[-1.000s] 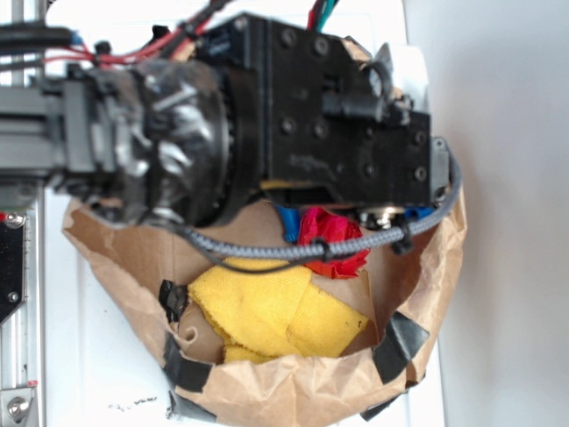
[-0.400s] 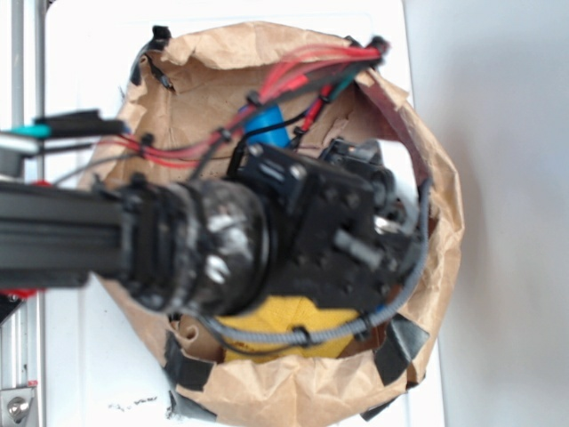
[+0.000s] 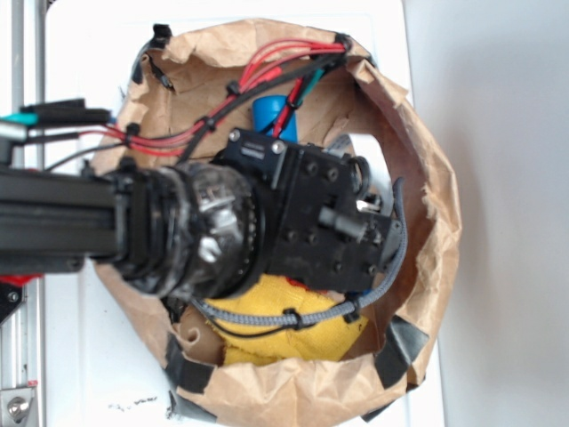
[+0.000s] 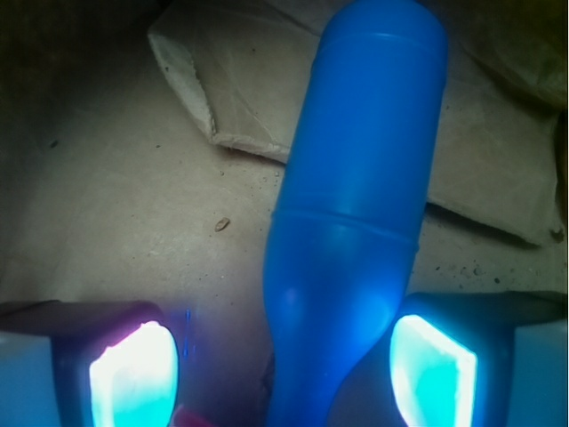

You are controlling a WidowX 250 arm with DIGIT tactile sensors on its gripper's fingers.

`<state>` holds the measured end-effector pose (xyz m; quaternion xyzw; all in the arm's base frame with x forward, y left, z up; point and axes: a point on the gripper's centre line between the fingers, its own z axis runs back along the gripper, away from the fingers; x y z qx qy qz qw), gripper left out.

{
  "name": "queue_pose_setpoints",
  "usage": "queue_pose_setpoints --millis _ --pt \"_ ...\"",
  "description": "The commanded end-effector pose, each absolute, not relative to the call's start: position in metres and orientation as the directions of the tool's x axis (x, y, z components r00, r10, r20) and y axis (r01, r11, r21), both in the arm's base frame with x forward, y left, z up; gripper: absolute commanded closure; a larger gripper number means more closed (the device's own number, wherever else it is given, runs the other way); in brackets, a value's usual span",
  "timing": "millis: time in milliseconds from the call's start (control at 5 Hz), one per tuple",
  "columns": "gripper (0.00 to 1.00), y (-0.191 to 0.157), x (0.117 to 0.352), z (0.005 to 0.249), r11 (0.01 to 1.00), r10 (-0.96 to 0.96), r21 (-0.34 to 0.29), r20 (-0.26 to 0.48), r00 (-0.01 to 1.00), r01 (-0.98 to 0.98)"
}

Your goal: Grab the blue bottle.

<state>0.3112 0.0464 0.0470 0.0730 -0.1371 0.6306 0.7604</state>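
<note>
Blue bottle (image 4: 356, 213), yellow cloth (image 3: 293, 334), brown paper (image 3: 293, 391)

Black arm (image 3: 222, 231), red wires (image 3: 267, 67), grey braided cable (image 3: 293, 316)

A crumpled brown paper bag (image 3: 427, 267) rings the claw; a yellow cloth (image 3: 293, 338) lies just below it.

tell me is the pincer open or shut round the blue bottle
Open. In the wrist view the pincer fingers straddle the blue bottle neck, with a clear gap on the left.
</note>
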Motion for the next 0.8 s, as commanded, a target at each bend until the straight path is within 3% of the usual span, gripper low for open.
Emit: queue_pose_setpoints --millis 0,400,600 --pt "0.0 0.064 0.292 0.075 0.191 0.953 -0.119 0.261 0.155 -0.974" --pt "0.0 0.073 0.273 0.093 0.218 0.961 -0.168 0.209 0.181 -0.961" --pt "0.0 0.07 0.285 0.08 0.223 0.955 -0.166 0.234 0.182 -0.961"
